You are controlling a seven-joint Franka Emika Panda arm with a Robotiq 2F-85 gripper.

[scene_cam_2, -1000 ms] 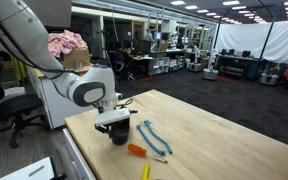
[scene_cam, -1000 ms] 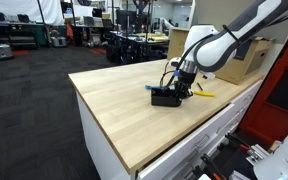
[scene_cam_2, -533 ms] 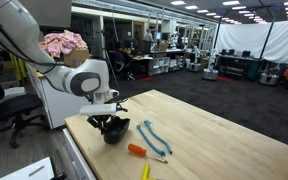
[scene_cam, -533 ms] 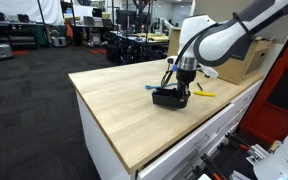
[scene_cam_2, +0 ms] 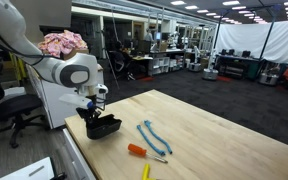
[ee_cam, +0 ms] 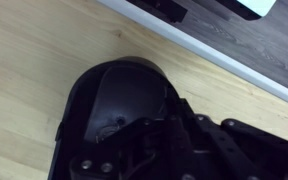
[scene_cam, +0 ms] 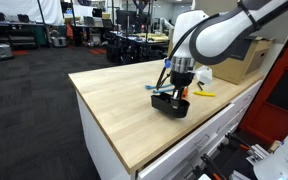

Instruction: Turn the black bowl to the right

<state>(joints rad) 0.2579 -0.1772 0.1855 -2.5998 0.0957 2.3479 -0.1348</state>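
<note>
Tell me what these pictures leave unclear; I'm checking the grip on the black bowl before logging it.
Pincer: wrist view, fingertips merge black on black with the black bowl; contact unreadable.
Bowl's lower part: wrist view, covered by the pincer and cut off by the bottom edge.
Yellow marker: exterior view, too small for detail.

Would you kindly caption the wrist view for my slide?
Gripper holding the black bowl near the edge of the wooden table.

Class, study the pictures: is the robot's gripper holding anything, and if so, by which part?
The gripper holds the small, boxy matte black bowl by its rim. The wrist view suggests one finger is inside the bowl.
</note>
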